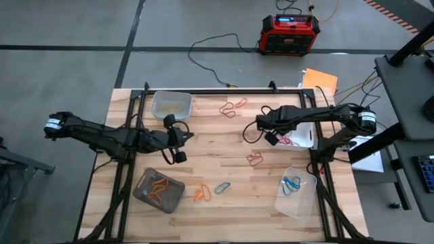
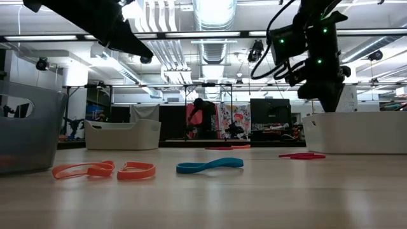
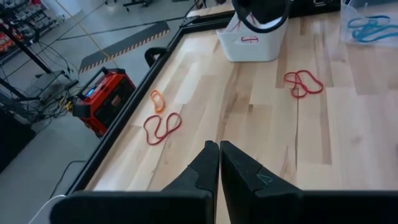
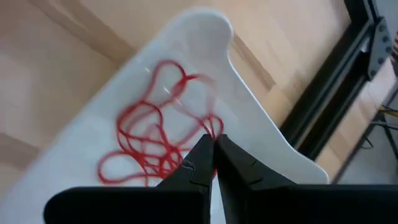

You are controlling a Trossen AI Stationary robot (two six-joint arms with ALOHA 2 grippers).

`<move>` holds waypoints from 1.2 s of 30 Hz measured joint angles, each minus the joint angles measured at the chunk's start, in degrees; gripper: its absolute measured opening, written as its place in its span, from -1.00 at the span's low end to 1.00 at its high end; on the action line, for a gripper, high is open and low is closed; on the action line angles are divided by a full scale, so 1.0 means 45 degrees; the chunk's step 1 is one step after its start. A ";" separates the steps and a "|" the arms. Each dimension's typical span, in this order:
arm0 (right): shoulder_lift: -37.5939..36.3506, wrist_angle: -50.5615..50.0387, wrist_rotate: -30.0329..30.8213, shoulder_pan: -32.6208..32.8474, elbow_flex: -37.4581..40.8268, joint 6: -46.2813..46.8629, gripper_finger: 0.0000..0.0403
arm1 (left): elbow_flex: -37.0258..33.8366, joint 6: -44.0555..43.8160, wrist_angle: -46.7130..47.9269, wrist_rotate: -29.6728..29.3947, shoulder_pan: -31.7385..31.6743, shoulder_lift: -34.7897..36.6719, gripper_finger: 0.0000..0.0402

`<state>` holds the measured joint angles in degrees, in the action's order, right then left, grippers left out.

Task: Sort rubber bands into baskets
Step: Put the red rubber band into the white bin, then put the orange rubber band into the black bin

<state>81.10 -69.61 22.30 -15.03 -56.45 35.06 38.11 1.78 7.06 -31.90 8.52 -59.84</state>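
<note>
My right gripper (image 4: 212,138) hangs over the white basket (image 1: 303,133) at the table's right, shut on a red rubber band (image 4: 163,118); more red bands (image 4: 140,158) lie in that basket. My left gripper (image 3: 219,145) is shut and empty above the table's left middle (image 1: 179,139). Loose bands lie flat on the wood: a red one and an orange one (image 1: 232,107) at the far side, a red one (image 1: 255,159) in the middle, an orange one (image 1: 201,194) and a blue one (image 1: 222,187) near the front. My right gripper pinches a strand of the red band (image 4: 207,126) between its two fingertips, coming steeply from above. The band hangs below the fingers into the white basket, its loops slack among the other red bands on the basket's floor.
A clear basket with yellow bands (image 1: 171,105) stands at the far left, a grey-brown one with orange bands (image 1: 158,191) at the near left, a clear one with blue bands (image 1: 296,194) at the near right. A red-and-black box (image 1: 290,34) sits on the floor beyond the table.
</note>
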 joint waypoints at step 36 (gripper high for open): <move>-0.0024 0.1065 0.1433 0.0038 -0.0909 -0.0926 -0.28 | 0.0000 -0.1871 -0.0379 0.2463 0.0008 -0.0707 -1.00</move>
<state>80.99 -64.82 28.74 -14.86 -60.54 30.89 38.11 -6.64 5.36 -20.82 8.56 -63.02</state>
